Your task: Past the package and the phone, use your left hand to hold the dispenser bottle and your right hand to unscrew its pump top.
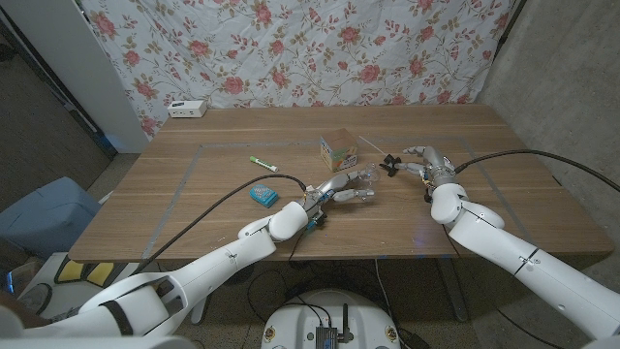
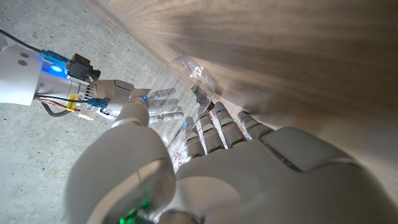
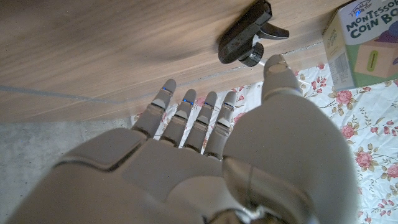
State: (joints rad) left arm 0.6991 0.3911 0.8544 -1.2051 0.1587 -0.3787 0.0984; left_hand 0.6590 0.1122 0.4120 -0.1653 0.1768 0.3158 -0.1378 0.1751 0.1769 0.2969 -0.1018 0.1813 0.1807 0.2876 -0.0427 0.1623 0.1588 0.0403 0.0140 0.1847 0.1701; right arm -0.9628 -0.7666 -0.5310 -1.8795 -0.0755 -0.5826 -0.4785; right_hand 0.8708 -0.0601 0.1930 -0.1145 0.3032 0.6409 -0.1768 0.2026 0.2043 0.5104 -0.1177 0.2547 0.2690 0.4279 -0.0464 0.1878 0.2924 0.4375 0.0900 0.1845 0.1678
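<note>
The left hand (image 1: 351, 184) grips the clear dispenser bottle (image 2: 186, 81) lying mid-table beside the coin box (image 1: 336, 150), steadying it. Its black pump top (image 3: 245, 38) lies detached near the open right hand (image 1: 426, 163), so unscrewing looks done.

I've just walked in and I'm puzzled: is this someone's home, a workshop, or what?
Probably a makeshift robot test room rather than a home: a floral cloth is hung as a backdrop, tape lines mark the wooden table, and cables trail from the robot's arms.
</note>
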